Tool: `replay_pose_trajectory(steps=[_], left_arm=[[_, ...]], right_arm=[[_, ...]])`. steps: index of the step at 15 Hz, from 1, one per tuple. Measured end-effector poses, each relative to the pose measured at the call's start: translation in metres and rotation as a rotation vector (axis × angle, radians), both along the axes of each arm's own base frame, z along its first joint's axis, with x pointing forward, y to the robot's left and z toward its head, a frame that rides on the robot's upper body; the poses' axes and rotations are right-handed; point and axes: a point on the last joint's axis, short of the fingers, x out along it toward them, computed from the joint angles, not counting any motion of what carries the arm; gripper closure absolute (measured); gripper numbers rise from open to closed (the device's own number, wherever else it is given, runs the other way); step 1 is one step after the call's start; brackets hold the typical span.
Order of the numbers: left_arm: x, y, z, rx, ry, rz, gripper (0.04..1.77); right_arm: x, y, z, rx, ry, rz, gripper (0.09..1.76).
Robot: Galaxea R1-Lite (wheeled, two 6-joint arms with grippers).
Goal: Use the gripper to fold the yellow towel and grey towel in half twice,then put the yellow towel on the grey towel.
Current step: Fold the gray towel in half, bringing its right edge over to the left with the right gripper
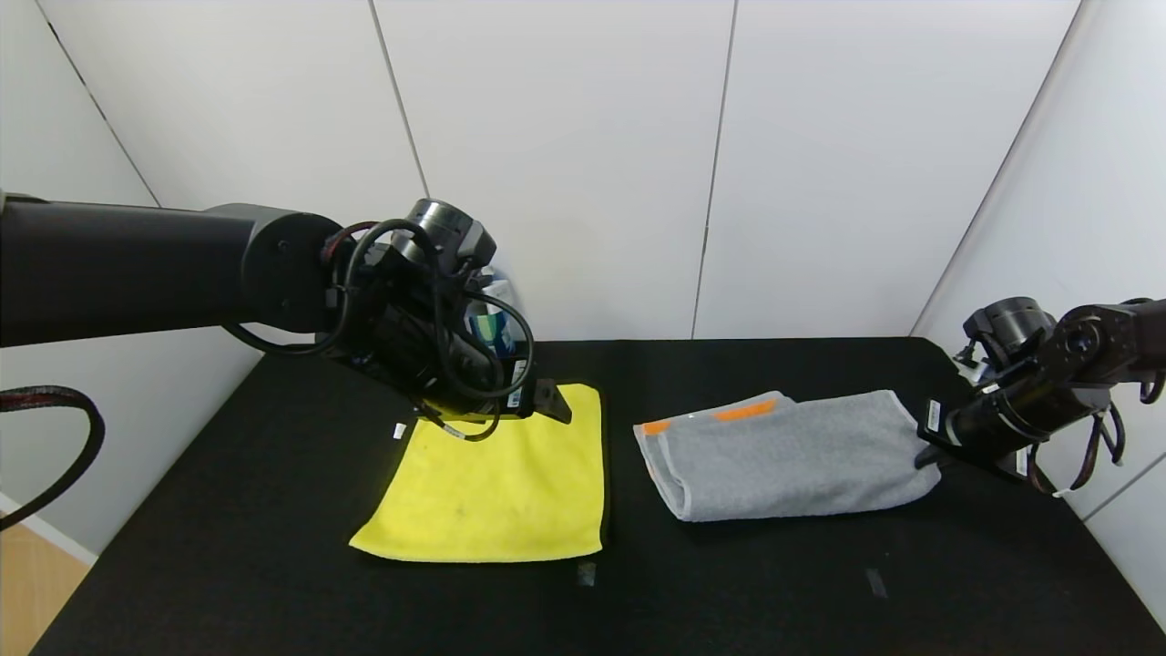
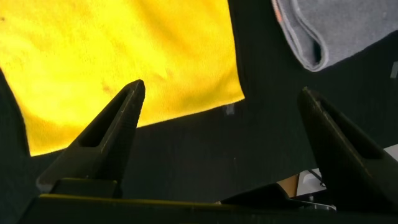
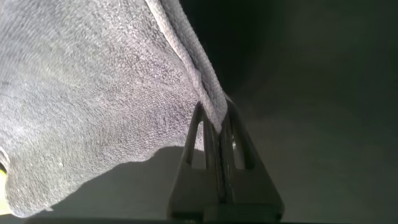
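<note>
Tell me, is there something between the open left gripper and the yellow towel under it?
Nothing visible. The left gripper hovers open above the near edge of the yellow towel, with only air between. The right gripper is shut on the grey towel.

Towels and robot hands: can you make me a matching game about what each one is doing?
Things:
1. yellow towel
2. grey towel
3. left hand
4. right hand

States:
A. shut on a towel's edge
B. open, held above the table
C. lying flat, nothing gripping it
D. folded over, pinched at one end

Pairs: 1-C, 2-D, 3-B, 4-A
</note>
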Motion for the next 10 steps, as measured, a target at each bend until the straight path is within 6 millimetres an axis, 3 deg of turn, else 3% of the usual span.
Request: replay_pose_trajectory(steps=[2,5,7,10], left_arm=[[0.000,0.000,0.000,0.000,0.000,0.001,0.09],[0.000,0.000,0.000,-0.001,0.000,0.000,0.09],[0.000,0.000,0.000,-0.001,0.000,0.001,0.09],[-0.001,0.002,0.000,0.000,0.003,0.004,0.09]], right_arm=[[-0.002,-0.010,0.003,-0.006,-0.002,-0.011,1.73],[-0.003,-0.004,0.009,-0.006,-0.019,0.000,1.73],[-0.001,0.014,0.017,-0.006,-0.042,0.040,1.73],[0.001,0.057,0.039,0.013,-0.085,0.114,1.73]])
